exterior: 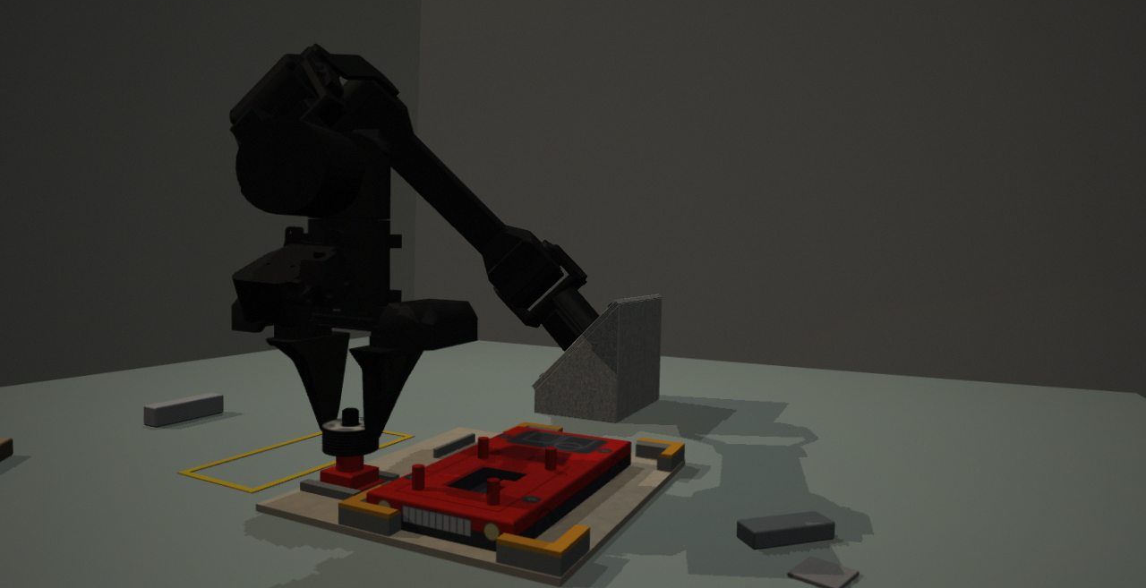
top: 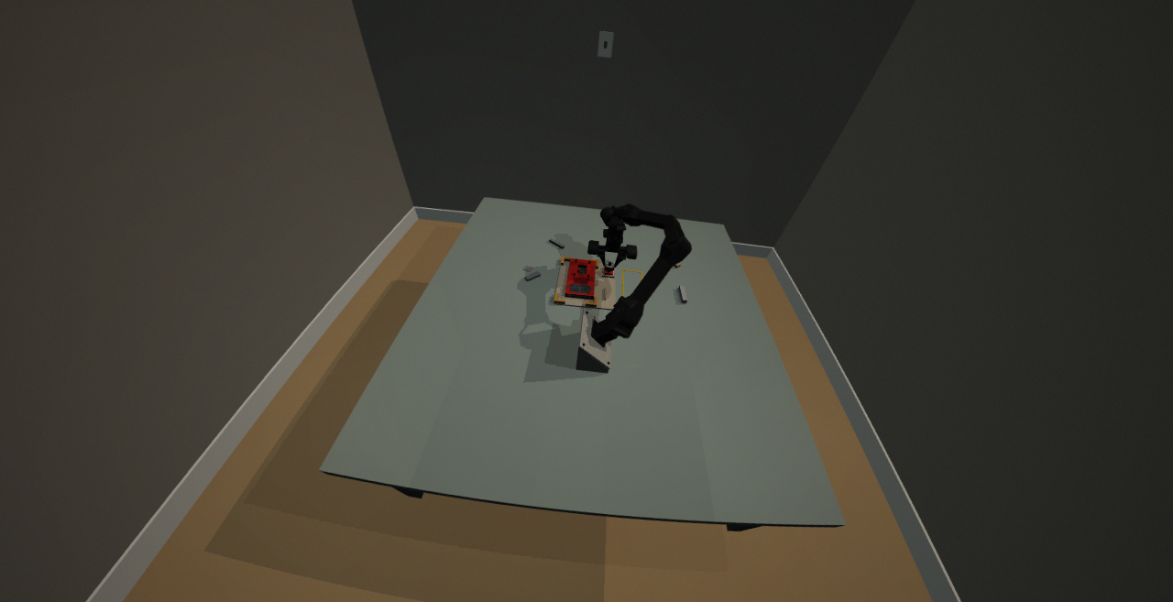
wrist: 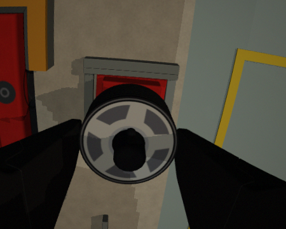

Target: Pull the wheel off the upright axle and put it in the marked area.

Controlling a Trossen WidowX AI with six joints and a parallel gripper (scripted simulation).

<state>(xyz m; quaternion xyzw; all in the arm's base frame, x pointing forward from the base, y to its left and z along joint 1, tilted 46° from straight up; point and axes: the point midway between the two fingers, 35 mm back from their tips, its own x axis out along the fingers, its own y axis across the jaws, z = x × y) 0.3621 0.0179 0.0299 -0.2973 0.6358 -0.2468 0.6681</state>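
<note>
The wheel, black with a light grey hub face, sits around the upright black axle, whose top stands out above the hub. Below it is a red block in a grey holder. My gripper points down and is shut on the wheel, one finger on each side. In the top view the gripper is small and the wheel is hard to make out. The marked area, a yellow outline, lies on the table beside the board.
A red car body with upright pegs sits on the beige board between orange-topped corner pieces. Loose grey blocks and a dark block lie on the table.
</note>
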